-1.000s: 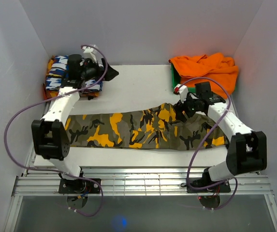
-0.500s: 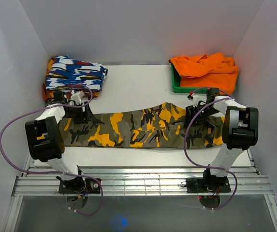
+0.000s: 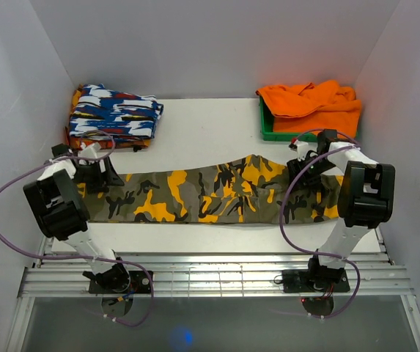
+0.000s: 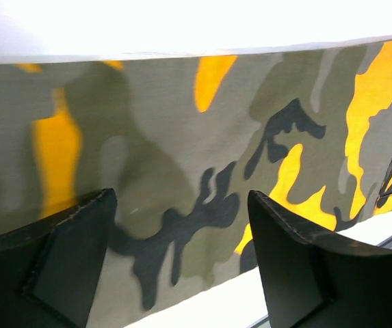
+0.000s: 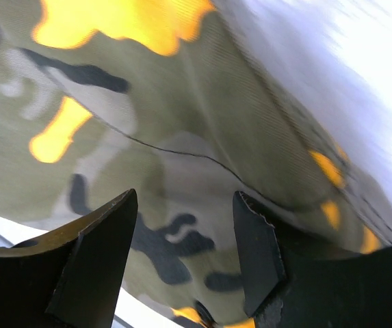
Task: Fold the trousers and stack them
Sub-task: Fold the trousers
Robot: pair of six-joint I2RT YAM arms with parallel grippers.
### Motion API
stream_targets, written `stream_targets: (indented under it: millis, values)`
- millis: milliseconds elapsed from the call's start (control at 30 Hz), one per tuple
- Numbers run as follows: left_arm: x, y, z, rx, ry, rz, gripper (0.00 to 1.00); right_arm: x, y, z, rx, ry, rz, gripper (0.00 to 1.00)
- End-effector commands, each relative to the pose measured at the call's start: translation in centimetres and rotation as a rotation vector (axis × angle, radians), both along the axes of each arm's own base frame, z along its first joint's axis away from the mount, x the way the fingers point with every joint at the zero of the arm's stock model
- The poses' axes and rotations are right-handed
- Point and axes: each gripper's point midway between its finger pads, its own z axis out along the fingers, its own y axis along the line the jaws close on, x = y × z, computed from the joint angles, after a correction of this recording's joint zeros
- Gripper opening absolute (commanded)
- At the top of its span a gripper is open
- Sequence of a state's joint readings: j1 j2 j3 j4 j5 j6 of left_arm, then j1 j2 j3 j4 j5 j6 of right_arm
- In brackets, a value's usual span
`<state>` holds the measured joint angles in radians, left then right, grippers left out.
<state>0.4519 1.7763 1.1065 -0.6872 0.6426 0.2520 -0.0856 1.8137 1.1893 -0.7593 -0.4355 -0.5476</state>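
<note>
White walls box in a pale surface (image 3: 210,125), and the long camouflage-print cloth trousers (image 3: 210,194) (olive-grey with black and orange-yellow blotches) lie flat along its near half. They run almost from the left edge to the right edge. Spreading them out like that makes sense to me, since you want the cloth flat before the first fold.

The left end effector (image 3: 96,174) sits low at the left end of the trousers, by their far edge. In the wrist view, the left end effector (image 4: 178,205) has its jaws well apart with only flat cloth showing between them, so it's released and not pinching anything. The right end effector (image 3: 303,167) is at the other end, also near the far edge. Up close, the right end effector (image 5: 185,198) is partly closed over the fabric. I can't tell whether the tips touch the cloth.

My guess is that one arm at each end is the setup for picking up the same long edge together and folding it over evenly.

A folded blue-white-red patterned garment (image 3: 114,110) sits at the far-left corner, probably where the stack goes. A plain orange cloth (image 3: 312,103) is heaped on a green tray (image 3: 264,128) at the far-right corner, well apart from the action.
</note>
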Motion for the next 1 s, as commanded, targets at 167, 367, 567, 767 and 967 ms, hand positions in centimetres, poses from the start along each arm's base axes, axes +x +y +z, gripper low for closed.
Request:
stream_targets:
  millis: [167,367,567,767,967]
  values:
    - [-0.9,7.1,5.9,0.141,-0.095,0.057,0.94,-1.3,-7.2,-2.8,-0.262,0.047,-0.084,0.64]
    - [-3.6,10.9,5.4,0.192,-0.052,0.140,0.95,-1.4,-10.9,-3.6,-0.363,0.053,-0.125,0.64]
    - [-5.8,14.7,3.9,0.244,0.025,0.244,0.91,-1.1,-11.1,-2.9,-0.357,0.037,-0.118,0.64]
    - [-6.7,15.7,1.7,0.313,0.059,0.254,0.86,-0.7,-9.4,-1.7,-0.258,0.048,-0.106,0.66]
    - [-8.0,15.1,-1.8,0.292,0.135,0.262,0.80,-0.8,-9.2,-1.2,-0.254,0.054,-0.098,0.67]
